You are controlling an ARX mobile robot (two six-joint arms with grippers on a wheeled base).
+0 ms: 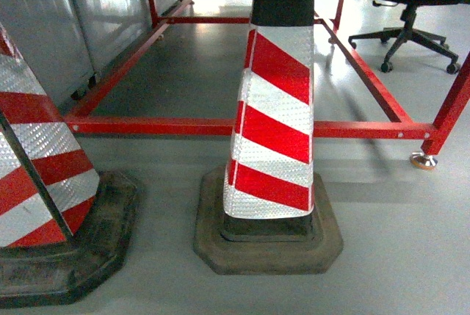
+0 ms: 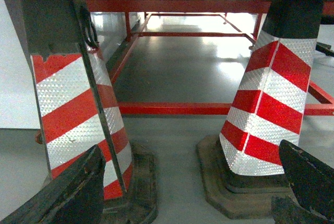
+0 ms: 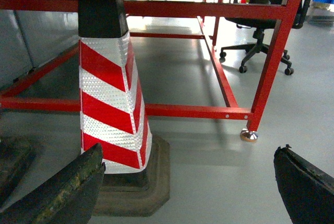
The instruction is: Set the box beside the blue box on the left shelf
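From the head camera I see only two red-and-white striped cones point(image 1: 273, 120) on the grey floor point(image 1: 396, 256), standing before a red tube frame point(image 1: 220, 127); an office chair point(image 1: 407, 25) sits beyond it. The blue box and roller shelf are in none of my views (nor any crate). My left end effector point(image 2: 188, 192) and right end effector point(image 3: 188, 182) both hang released, fingers spread, holding nothing.

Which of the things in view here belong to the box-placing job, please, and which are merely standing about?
Job: the left gripper and right gripper, both open and empty; neither box nor roller shelf shows.

Bystanders: near cone, left cone, red tube frame, office chair.
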